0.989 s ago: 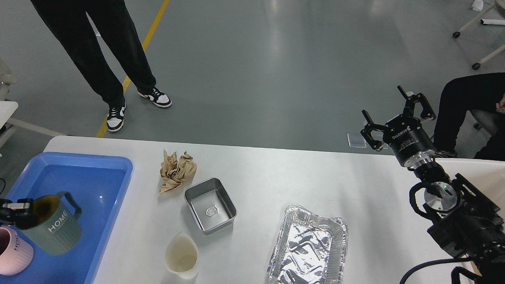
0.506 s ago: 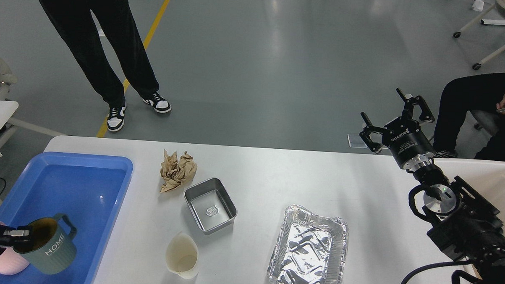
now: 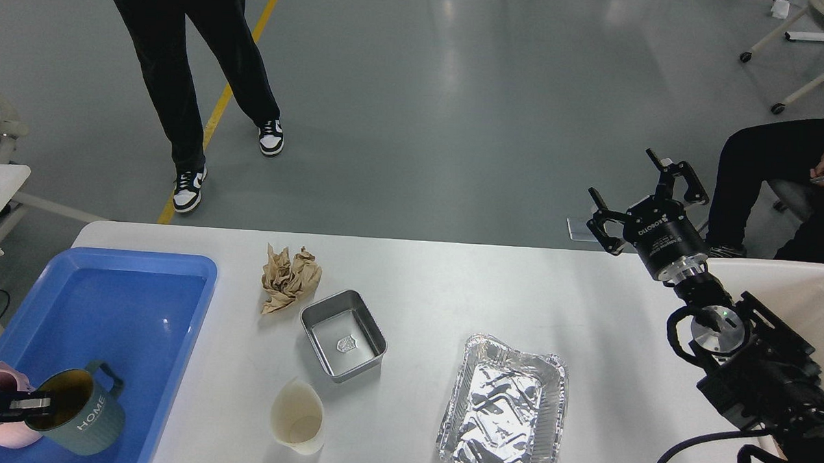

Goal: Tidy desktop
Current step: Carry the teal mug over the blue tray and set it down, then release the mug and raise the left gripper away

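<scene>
The white desktop (image 3: 444, 287) holds a crumpled brown paper (image 3: 289, 278), a small metal tin (image 3: 343, 334), a cream paper cup (image 3: 297, 416) standing upright and a foil tray (image 3: 504, 409). At the bottom left my left gripper (image 3: 32, 405) is shut on the rim of a green "HOME" mug (image 3: 80, 409), low inside the blue tray (image 3: 121, 303), beside a pink mug (image 3: 4, 375). My right gripper (image 3: 643, 191) is open and empty, raised beyond the desktop's far right edge.
A cream-white bin (image 3: 811, 293) stands at the right, partly behind my right arm. One person stands beyond the table at the far left. Another sits at the far right.
My left gripper has lowered the green mug toward the near left corner of the blue tray, beside the pink mug. The standing person has stepped. My right gripper has barely moved.
</scene>
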`<state>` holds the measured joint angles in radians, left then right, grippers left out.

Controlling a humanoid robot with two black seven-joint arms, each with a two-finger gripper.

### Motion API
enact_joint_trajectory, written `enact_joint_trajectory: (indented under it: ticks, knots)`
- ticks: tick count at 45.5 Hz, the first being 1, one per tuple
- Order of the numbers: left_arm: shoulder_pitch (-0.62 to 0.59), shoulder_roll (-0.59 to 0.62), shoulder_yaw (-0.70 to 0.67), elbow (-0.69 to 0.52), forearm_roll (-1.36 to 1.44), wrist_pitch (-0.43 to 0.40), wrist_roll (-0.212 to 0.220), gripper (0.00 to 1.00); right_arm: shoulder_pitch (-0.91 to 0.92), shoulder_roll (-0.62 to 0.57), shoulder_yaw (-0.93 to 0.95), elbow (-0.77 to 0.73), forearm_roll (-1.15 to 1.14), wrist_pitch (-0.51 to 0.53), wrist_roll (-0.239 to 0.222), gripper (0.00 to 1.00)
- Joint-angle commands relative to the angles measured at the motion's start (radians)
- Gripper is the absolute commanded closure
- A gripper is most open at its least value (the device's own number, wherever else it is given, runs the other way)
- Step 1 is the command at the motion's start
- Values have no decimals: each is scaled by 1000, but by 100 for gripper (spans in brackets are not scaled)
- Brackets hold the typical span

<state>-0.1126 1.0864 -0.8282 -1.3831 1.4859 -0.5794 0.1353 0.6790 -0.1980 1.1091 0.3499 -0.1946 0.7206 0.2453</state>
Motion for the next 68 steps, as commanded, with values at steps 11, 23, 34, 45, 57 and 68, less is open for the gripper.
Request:
enact_joint_trajectory:
  ticks: [11, 23, 34, 45, 57, 68]
  knots:
    - [11, -34, 0, 18, 19, 30, 0, 85, -7, 0, 2, 8, 1, 0, 0, 0]
    - [10, -33, -2, 22, 17, 30, -28, 35, -7, 0, 2, 8, 1, -1, 0, 0]
    - [-41, 1, -41, 12, -7, -14, -114, 4, -6, 0, 2, 8, 0, -1, 0, 0]
    - [-278, 145, -238, 1, -249, -381, -105, 4, -4, 0, 0, 17, 0, -1, 0, 0]
    - [-404, 119, -312, 1, -398, -381, 27, 4, -4, 3, 0, 26, 0, -6, 0, 0]
    - [-400, 21, -292, 4, -398, -369, 35, 4, -4, -5, 0, 35, 0, -7, -1, 0]
